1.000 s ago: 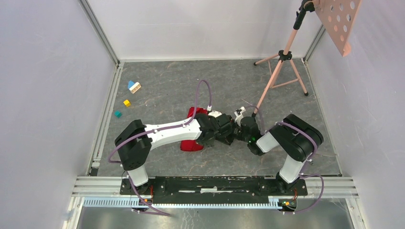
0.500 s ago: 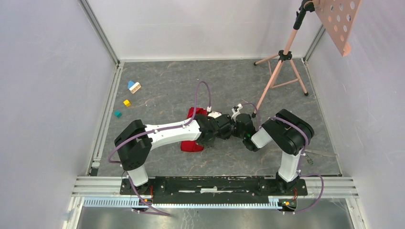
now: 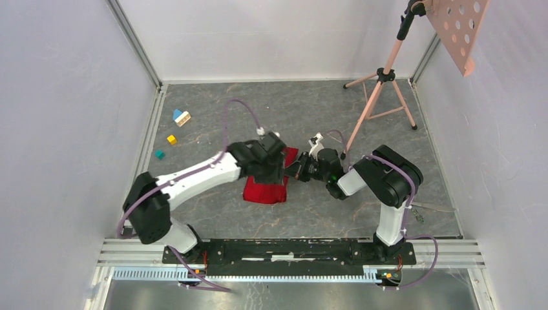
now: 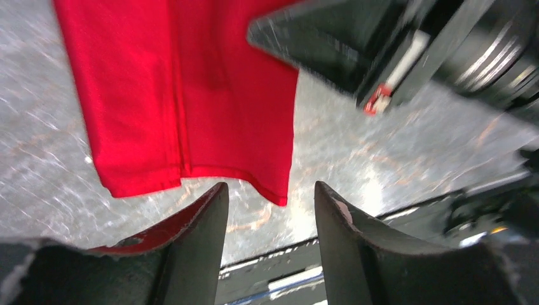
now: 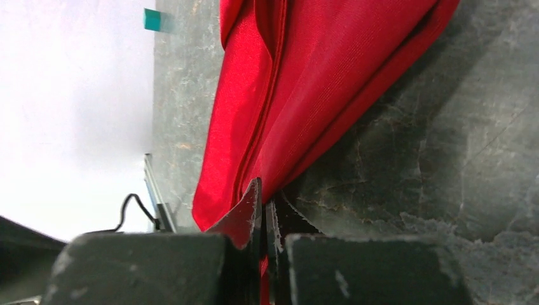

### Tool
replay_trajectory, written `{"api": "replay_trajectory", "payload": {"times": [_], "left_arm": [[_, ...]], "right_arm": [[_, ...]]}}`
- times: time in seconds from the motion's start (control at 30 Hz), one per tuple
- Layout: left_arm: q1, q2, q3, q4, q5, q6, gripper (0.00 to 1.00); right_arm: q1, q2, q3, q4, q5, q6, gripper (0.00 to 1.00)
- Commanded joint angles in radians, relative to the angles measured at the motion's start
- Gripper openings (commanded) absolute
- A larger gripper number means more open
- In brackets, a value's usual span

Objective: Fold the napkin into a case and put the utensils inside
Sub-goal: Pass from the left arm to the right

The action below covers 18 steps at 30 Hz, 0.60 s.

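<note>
The red napkin (image 3: 263, 188) lies folded on the grey table, with layered edges showing in the left wrist view (image 4: 178, 95). My right gripper (image 3: 298, 169) is low at the cloth's right edge. In the right wrist view its jaws (image 5: 264, 203) are shut on a fold of the napkin (image 5: 318, 82). My left gripper (image 3: 274, 169) hovers over the cloth's upper right part. It stands open (image 4: 270, 194) with nothing between its fingers. A thin pale piece (image 3: 432, 208) lies right of the right arm, too small to name as one of the utensils.
Small toy blocks (image 3: 181, 117), (image 3: 171, 139), (image 3: 159, 154) sit at the table's left; the teal one also shows in the right wrist view (image 5: 151, 19). A pink tripod (image 3: 381, 77) stands at the back right. White walls enclose the table.
My left gripper has opened, let go of the napkin and moved up. My right gripper has moved to the cloth's edge and shut on it.
</note>
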Motion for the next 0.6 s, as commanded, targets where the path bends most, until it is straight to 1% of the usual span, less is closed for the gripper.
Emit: {"api": "replay_trajectory", "payload": {"times": [0.0, 0.07, 0.13, 0.17, 0.23, 0.37, 0.47, 0.57], "left_arm": [[0.179, -0.099, -0.032, 0.155, 0.156, 0.019, 0.60], [0.250, -0.082, -0.035, 0.210, 0.197, 0.019, 0.57], [0.315, -0.029, -0.024, 0.247, 0.221, 0.018, 0.47], [0.343, -0.003, -0.013, 0.257, 0.219, 0.017, 0.40], [0.388, 0.054, 0.007, 0.278, 0.213, 0.019, 0.30], [0.439, 0.170, 0.053, 0.331, 0.223, 0.031, 0.21], [0.454, 0.251, 0.096, 0.351, 0.244, 0.041, 0.16], [0.459, 0.310, 0.112, 0.382, 0.250, 0.036, 0.14]], "right_arm": [[-0.006, -0.033, 0.060, -0.098, -0.019, -0.143, 0.00], [-0.006, -0.043, 0.070, -0.128, -0.019, -0.165, 0.01], [-0.005, -0.054, 0.082, -0.169, -0.015, -0.193, 0.00], [-0.006, -0.059, 0.085, -0.186, -0.011, -0.203, 0.00], [-0.006, -0.068, 0.097, -0.222, -0.009, -0.227, 0.01], [-0.006, -0.082, 0.123, -0.275, -0.005, -0.262, 0.01], [-0.006, -0.093, 0.148, -0.327, 0.003, -0.291, 0.01], [-0.005, -0.106, 0.178, -0.393, 0.026, -0.334, 0.00]]}}
